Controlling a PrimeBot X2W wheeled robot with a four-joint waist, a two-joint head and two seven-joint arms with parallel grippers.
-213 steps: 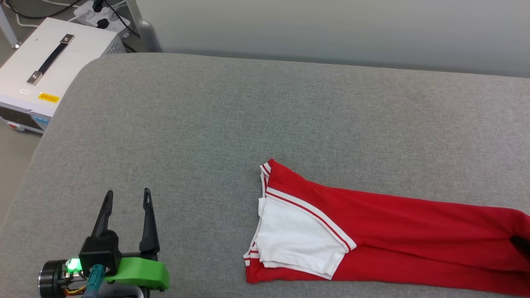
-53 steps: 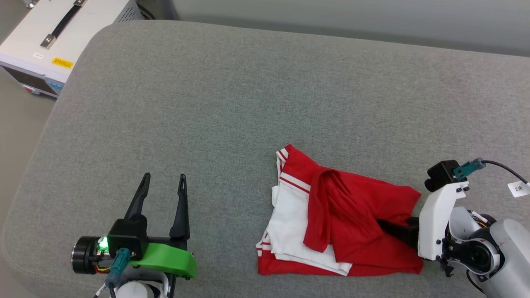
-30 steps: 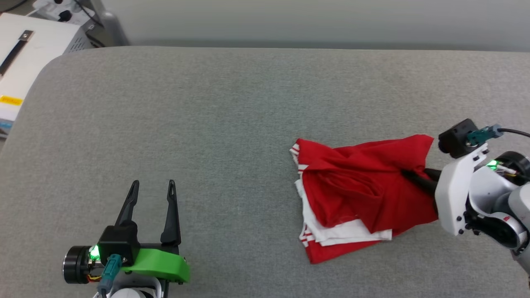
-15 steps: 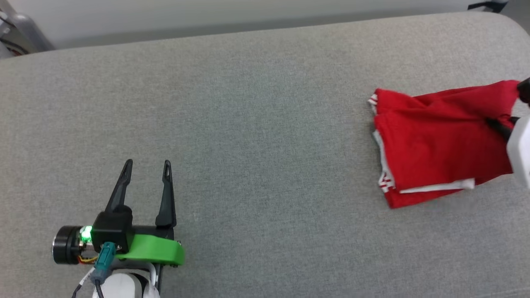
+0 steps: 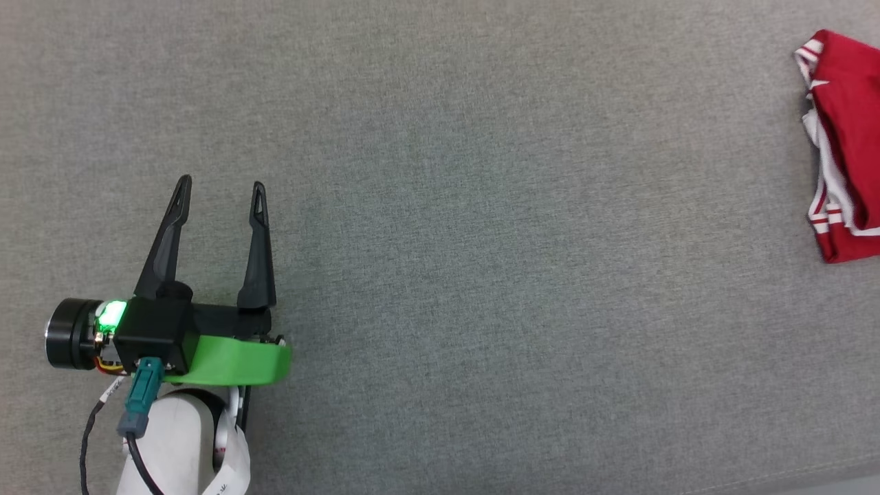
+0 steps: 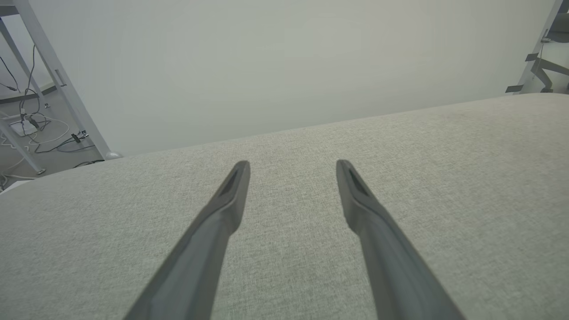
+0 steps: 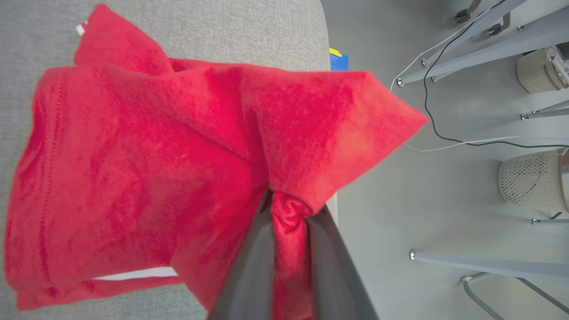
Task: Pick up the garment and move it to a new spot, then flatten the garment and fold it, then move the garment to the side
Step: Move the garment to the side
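Note:
The garment [image 5: 847, 172], red with white and red-white striped trim, shows at the right edge of the head view, bunched on the grey cushion [image 5: 481, 240]. In the right wrist view the garment [image 7: 133, 146] hangs crumpled by the cushion's edge, and my right gripper [image 7: 286, 209] is shut on a pinch of its red cloth. My left gripper [image 5: 220, 196] stands open at the lower left, far from the garment, with nothing between its fingers. The left wrist view has the left gripper [image 6: 291, 171] over bare cushion.
The cushion's edge [image 7: 326, 66] drops to a grey floor with cables [image 7: 444, 133], metal frame legs [image 7: 480, 264] and two white mesh baskets [image 7: 531, 180]. A pale wall [image 6: 284, 66] rises behind the cushion, with frame legs and cables [image 6: 40, 120] at its left.
The head camera has swung, so the cushion's far edge and the right arm have left its view. The garment is drawn further right, still pinched by the right gripper. My left gripper stays open.

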